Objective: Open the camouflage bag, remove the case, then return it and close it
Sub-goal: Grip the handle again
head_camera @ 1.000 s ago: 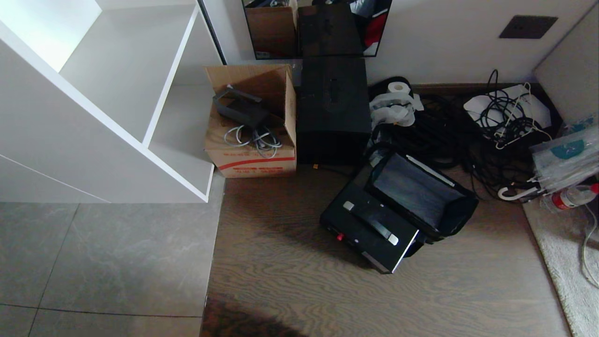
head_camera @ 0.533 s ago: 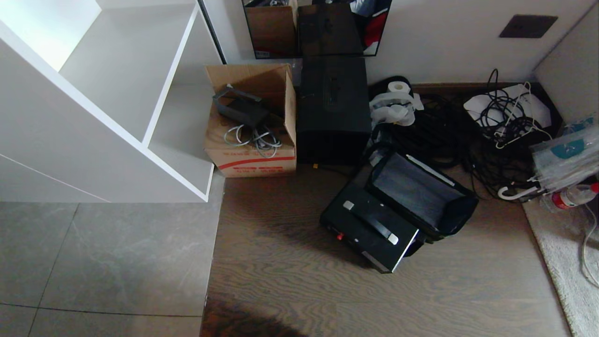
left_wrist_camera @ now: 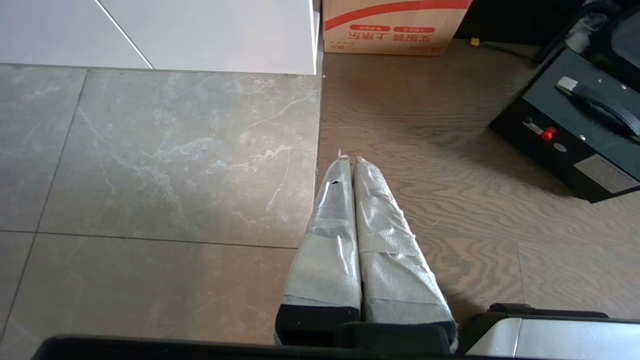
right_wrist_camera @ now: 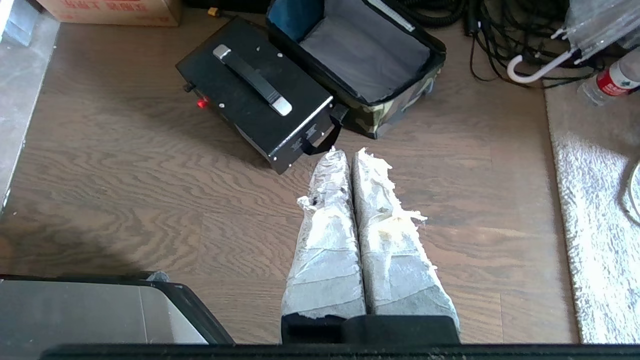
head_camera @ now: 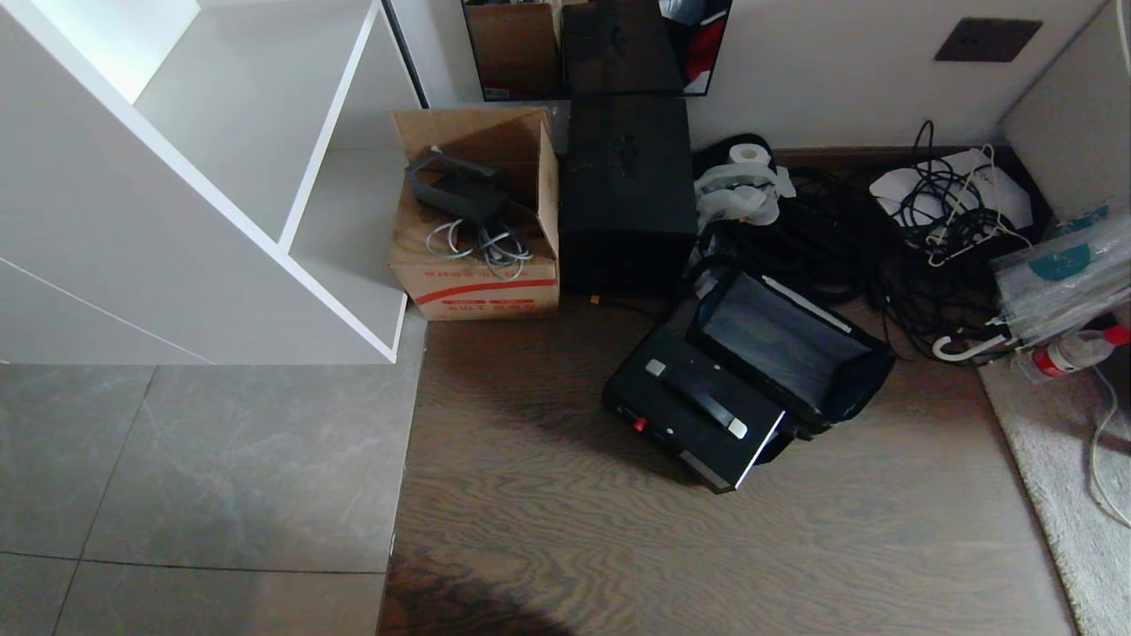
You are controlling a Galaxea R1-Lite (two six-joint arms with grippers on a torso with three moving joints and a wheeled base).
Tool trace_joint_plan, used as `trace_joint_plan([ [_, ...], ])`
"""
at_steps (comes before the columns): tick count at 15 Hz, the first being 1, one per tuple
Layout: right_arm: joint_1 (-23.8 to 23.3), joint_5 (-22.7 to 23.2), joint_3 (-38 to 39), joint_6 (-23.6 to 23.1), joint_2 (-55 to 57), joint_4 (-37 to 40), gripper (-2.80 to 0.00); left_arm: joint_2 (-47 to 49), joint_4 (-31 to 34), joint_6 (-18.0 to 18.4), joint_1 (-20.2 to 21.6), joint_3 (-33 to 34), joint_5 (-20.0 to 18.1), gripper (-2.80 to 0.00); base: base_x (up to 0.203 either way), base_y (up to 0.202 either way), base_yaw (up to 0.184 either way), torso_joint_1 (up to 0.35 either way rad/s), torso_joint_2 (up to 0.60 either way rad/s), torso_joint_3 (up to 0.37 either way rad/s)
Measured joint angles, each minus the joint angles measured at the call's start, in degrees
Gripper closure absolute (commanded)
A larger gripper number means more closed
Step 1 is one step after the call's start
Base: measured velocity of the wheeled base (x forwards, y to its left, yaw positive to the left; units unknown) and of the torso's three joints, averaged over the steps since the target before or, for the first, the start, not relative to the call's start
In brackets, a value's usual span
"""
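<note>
From my head camera neither of my arms shows; I look down on the case (head_camera: 694, 420) lying flat on the wooden floor (head_camera: 574, 530), its handle up, with the camouflage bag (head_camera: 786, 353) touching its far right side, the bag's mouth gaping and nothing inside it that I can see. A cardboard box (head_camera: 477, 221) and a tall black box (head_camera: 627, 194) stand further off against the wall. Through my left wrist camera, my left gripper (left_wrist_camera: 348, 159) has its taped fingers pressed together on nothing, hanging above the seam where tile meets wood; the case (left_wrist_camera: 575, 130) sits ahead of it and well off towards my right, only partly in view. Through my right wrist camera, my right gripper (right_wrist_camera: 350, 151) is likewise closed and empty, its tips pointing down and forward over bare wood. The case (right_wrist_camera: 255, 90) lies near, just ahead of these jaws and slightly to my left, its long axis running on a slant from far-left to near-right, so its near corner almost faces the tips; the bag (right_wrist_camera: 365, 60) lies just beyond and to the right. I judge my right arm the nearer one for the case. Both arms are held still, high above the floor.
</note>
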Motion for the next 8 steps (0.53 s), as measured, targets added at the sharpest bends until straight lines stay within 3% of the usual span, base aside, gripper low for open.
trace_joint_plan([
  [8,0.02,-0.01,0.00,0.00,0.00,0.00,0.00,0.00,-0.01,-0.02,0.00,-0.02,-0.02,0.00,0.000,0.000,0.000,0.000,0.00,0.000],
])
